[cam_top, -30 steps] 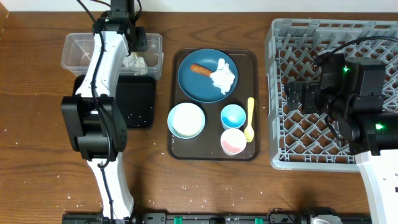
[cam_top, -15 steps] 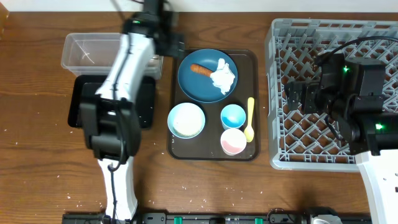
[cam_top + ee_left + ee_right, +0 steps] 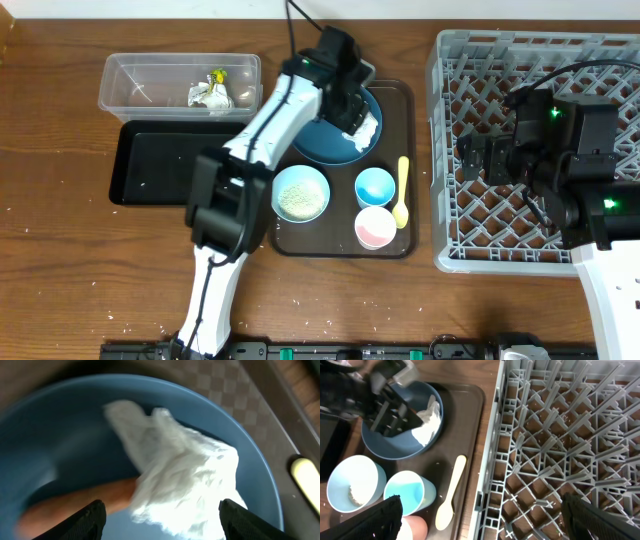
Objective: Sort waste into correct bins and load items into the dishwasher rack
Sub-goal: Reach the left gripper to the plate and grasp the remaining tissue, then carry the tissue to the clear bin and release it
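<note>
Dark blue and round, the plate (image 3: 315, 148) sits at the far end of the flat brown serving tray (image 3: 400, 100). On it lie a crumpled white paper scrap (image 3: 175, 480) and an orange-brown finger-long food piece (image 3: 75, 505), with the paper overlapping one end of the food piece. The left gripper (image 3: 162, 519) hangs just above the plate, its fingers spread wide on either side of the paper and holding nothing. Nearer on the same tray stand a pale blue bowl with white inside (image 3: 301, 193) with a little loose white rice in it, a light blue cup (image 3: 375, 186) and a pink cup (image 3: 375, 228). A yellow spoon (image 3: 402, 190) lies just beside the two cups. Off to the left, a clear plastic rectangular tub (image 3: 130, 80) holds another paper scrap with yellow-green bits (image 3: 212, 93). A shallow black rectangular tray (image 3: 165, 175) lies just in front of the tub. The right gripper (image 3: 487, 520) hovers over the large square grey plastic crate (image 3: 460, 70) with its grid of upright pegs, fingers wide apart and empty
</note>
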